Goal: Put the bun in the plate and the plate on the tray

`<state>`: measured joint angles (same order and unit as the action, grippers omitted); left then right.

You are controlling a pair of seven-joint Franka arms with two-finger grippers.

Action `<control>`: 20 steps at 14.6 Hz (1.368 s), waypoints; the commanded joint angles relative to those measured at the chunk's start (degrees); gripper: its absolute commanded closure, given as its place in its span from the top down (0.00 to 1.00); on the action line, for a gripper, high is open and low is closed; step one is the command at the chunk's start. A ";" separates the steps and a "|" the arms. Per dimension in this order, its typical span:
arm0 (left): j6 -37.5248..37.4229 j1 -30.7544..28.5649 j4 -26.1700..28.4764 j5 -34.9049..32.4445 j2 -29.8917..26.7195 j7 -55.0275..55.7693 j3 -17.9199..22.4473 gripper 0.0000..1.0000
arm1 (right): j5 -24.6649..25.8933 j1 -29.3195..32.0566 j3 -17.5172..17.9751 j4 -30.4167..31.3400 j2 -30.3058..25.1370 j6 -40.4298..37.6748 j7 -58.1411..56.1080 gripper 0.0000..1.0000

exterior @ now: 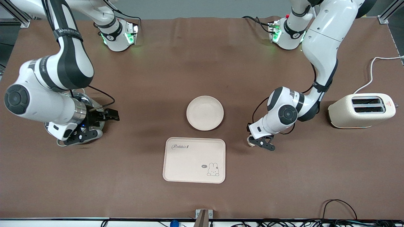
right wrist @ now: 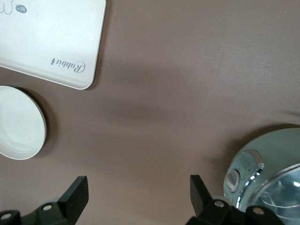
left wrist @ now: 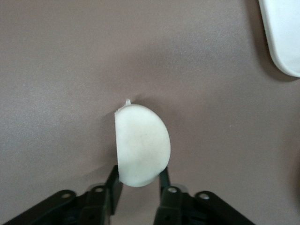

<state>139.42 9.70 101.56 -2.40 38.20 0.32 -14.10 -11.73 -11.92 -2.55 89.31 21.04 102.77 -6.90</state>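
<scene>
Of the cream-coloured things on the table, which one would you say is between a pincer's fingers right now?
The bun, the small half-moon lump between the left pincer fingers. The plate, tray and toaster sit untouched.

You are looking at a table (exterior: 202, 63) covered in a plain brown cloth, with both arm bases planted along its edge farthest from the front camera. The round cream plate (exterior: 204, 113) lies flat near the middle. The cream tray (exterior: 194, 160) with its "Rabbit" lettering and rabbit drawing sits just nearer the front camera, close to the plate but not touching it. The small white bun (left wrist: 141, 145) rests on the cloth toward the left arm's end, beside the tray. A cream toaster (exterior: 361, 110) stands farther toward that end, its white cord (exterior: 372, 72) trailing off. A pot with a clear lid (right wrist: 272, 173) stands at the right arm's end.
</scene>
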 commanded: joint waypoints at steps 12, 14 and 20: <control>-16.46 12.07 -9.89 -0.32 -3.40 47.19 -4.71 0.04 | -3.65 -6.09 -0.26 0.25 5.06 2.70 2.16 0.96; -12.70 14.45 -9.28 -0.15 -1.47 51.78 -4.71 0.06 | -3.91 -6.53 -0.17 0.25 6.03 3.14 2.25 0.96; -7.41 19.73 -9.45 -0.23 2.05 62.78 -4.62 1.00 | -9.63 -7.41 -0.26 0.25 9.81 3.40 2.16 0.96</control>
<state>131.51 29.44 92.88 -2.43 40.16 61.89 -19.08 -19.70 -18.45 -2.54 89.51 30.13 105.69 -5.07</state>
